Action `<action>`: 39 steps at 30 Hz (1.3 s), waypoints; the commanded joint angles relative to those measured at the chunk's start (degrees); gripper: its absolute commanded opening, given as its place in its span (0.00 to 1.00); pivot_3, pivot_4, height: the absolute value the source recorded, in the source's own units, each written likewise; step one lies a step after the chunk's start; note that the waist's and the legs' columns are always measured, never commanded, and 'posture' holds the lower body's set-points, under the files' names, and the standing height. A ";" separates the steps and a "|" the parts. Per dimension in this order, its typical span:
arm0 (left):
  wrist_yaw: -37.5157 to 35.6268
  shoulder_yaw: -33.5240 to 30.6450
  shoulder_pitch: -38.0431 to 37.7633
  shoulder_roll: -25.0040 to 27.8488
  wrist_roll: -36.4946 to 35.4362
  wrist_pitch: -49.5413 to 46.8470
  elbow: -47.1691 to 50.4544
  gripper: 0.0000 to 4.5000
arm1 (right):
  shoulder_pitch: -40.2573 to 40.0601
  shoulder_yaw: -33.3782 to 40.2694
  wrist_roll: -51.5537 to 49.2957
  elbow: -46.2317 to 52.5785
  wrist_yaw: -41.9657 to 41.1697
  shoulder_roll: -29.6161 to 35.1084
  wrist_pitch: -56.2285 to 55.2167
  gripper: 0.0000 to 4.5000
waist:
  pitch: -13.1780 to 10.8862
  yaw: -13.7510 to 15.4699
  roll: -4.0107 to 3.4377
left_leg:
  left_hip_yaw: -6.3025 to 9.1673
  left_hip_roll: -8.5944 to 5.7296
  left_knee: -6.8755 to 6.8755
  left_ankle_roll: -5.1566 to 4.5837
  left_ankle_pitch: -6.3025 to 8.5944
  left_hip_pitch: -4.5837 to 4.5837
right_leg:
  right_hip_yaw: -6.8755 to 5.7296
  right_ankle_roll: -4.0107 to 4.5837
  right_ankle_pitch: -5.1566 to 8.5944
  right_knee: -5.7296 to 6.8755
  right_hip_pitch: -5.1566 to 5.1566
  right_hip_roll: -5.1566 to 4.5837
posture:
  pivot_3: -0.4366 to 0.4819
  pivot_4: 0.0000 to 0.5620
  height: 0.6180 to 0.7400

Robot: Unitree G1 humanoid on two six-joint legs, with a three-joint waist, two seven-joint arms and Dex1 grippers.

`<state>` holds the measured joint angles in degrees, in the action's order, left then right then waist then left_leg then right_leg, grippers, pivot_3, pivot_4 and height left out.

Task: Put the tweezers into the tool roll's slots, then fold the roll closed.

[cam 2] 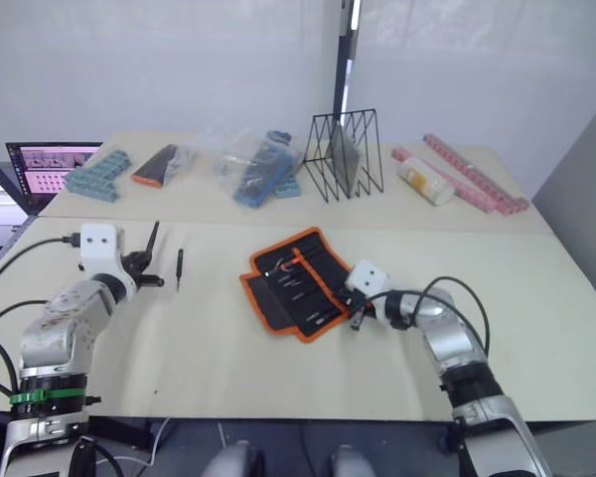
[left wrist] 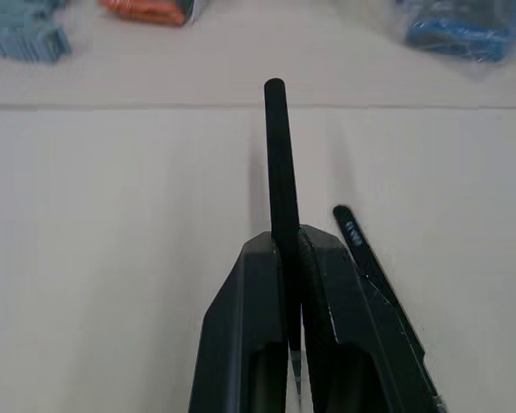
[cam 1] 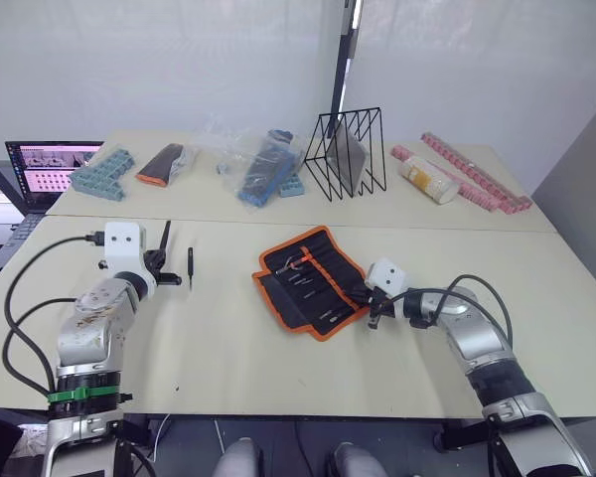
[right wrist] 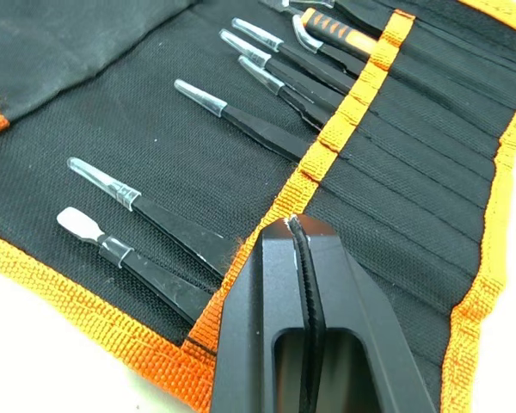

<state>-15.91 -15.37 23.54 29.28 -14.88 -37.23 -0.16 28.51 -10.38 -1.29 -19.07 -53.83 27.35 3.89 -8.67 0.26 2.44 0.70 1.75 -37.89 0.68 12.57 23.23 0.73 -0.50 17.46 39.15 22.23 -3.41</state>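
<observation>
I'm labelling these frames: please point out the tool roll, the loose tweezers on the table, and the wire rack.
tool roll (cam 1: 300, 301), left eye view, on its bare black lower flap.
loose tweezers (cam 1: 190, 266), left eye view, mid-shaft.
wire rack (cam 1: 327, 157), left eye view, on its left-hand wires.

A roll (cam 1: 311, 281) with orange edging is laid open near the middle of the near table (cam 1: 228, 358), and several tweezers are seen tucked in its slots (cam 1: 323, 298). The right gripper (cam 1: 374, 306) is held at the roll's right edge. The left gripper (cam 1: 165, 266) is raised at the left, and one tweezer (cam 1: 164, 238) is gripped upright between its fingers. Another tweezer (cam 1: 190, 266) is left flat on the table just beside it. On the far table, a wire rack (cam 1: 347, 154), blue trays (cam 1: 101, 174), plastic bags (cam 1: 263, 164), a bottle (cam 1: 427, 180) and pink strips (cam 1: 477, 172) are set out. A laptop (cam 1: 48, 171) is placed at the far left.
</observation>
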 commanded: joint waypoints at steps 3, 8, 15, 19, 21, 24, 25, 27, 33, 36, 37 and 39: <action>-8.92 4.68 0.25 2.99 -3.17 -2.15 7.60 0.01 | -3.18 -1.41 0.81 0.97 0.38 0.07 1.36 0.00 | -0.01 -0.07 -0.01 | 0.00 0.00 0.00 0.00 0.00 0.02 | 0.00 0.00 0.00 -0.01 0.01 0.01 | 0.48 0.27 0.55; -19.76 9.85 1.80 5.55 -8.18 -4.06 12.72 0.01 | -5.97 0.14 -0.35 4.97 1.75 0.50 2.54 0.00 | -0.03 -0.12 -0.04 | 0.02 0.00 0.00 -0.04 0.02 0.12 | -0.01 0.00 0.00 -0.01 0.06 0.03 | 0.48 0.27 0.55; -26.62 18.41 7.54 7.04 -8.66 -9.21 12.24 0.01 | -8.76 0.59 -0.28 7.87 4.25 0.19 3.48 0.00 | -0.09 -0.31 -0.11 | -0.02 0.00 0.00 -0.05 0.02 0.13 | 0.04 -0.02 0.02 -0.09 0.05 0.12 | 0.48 0.27 0.55; -31.05 25.58 9.57 9.62 -6.61 -11.58 11.65 0.01 | -10.25 -0.44 0.71 8.19 5.29 0.30 3.82 0.00 | -0.10 -0.59 -0.13 | -0.07 0.00 0.00 -0.06 0.02 0.09 | 0.08 -0.04 0.03 -0.09 0.04 0.18 | 0.48 0.27 0.55; -32.35 26.91 9.88 10.57 -6.67 -12.24 12.94 0.01 | -10.71 -0.63 0.91 8.07 5.66 0.53 3.71 0.00 | -0.11 -0.77 -0.13 | -0.07 0.03 0.00 -0.07 0.02 0.12 | 0.08 -0.04 0.03 -0.09 0.06 0.23 | 0.48 0.27 0.55; -32.76 28.30 9.76 11.55 -6.53 -14.44 14.66 0.01 | -11.08 -0.80 1.11 7.79 5.87 0.83 3.43 0.00 | -0.11 -0.91 -0.13 | -0.07 0.07 0.00 -0.07 0.02 0.12 | 0.09 -0.04 0.04 -0.09 0.05 0.26 | 0.48 0.27 0.55; -32.85 28.80 9.49 11.92 -6.43 -15.23 15.33 0.01 | -11.10 -0.83 1.12 7.66 5.93 0.83 3.35 0.00 | -0.11 -0.90 -0.13 | -0.06 0.07 0.00 -0.07 0.02 0.11 | 0.09 -0.04 0.04 -0.09 0.05 0.26 | 0.48 0.27 0.55; -32.71 29.31 8.98 12.39 -6.60 -16.89 16.64 0.01 | -10.99 -0.90 1.15 7.31 6.05 0.75 3.21 0.00 | -0.11 -0.85 -0.13 | -0.06 0.06 0.00 -0.07 0.02 0.09 | 0.10 -0.05 0.05 -0.11 0.03 0.26 | 0.48 0.27 0.55; -31.38 28.66 7.83 12.71 -7.74 -21.65 21.41 0.01 | -10.18 -1.32 1.19 6.59 5.96 0.49 3.19 0.00 | -0.11 -0.90 -0.13 | -0.07 0.09 0.00 -0.07 0.02 0.08 | 0.15 -0.06 0.05 -0.13 0.03 0.30 | 0.48 0.27 0.55; -30.56 28.34 7.83 12.52 -7.74 -23.06 22.25 0.01 | -9.78 -1.60 1.17 6.17 5.86 0.38 3.05 0.00 | -0.11 -0.93 -0.13 | -0.09 0.11 0.00 -0.07 0.01 0.06 | 0.19 -0.06 0.05 -0.13 0.03 0.32 | 0.48 0.27 0.55; -30.37 28.53 7.95 12.62 -7.71 -23.54 22.35 0.01 | -9.67 -1.67 1.16 6.05 5.83 0.36 3.00 0.00 | -0.11 -0.94 -0.13 | -0.10 0.11 0.00 -0.07 0.01 0.06 | 0.20 -0.06 0.05 -0.13 0.03 0.32 | 0.48 0.27 0.55; -29.68 28.60 8.35 12.20 -7.74 -24.24 22.18 0.01 | -9.49 -1.80 1.13 5.83 5.81 0.38 2.91 0.00 | -0.11 -0.94 -0.13 | -0.11 0.11 0.00 -0.07 0.01 0.05 | 0.20 -0.06 0.05 -0.13 0.03 0.33 | 0.48 0.27 0.55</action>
<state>-46.21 14.39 31.09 41.38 -22.40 -60.73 20.49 20.70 -9.70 -2.36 -10.05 -47.37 27.51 5.35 -8.78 -0.68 2.31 0.59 1.87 -37.89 0.61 12.58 23.28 0.94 -0.56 17.52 39.02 22.26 -3.08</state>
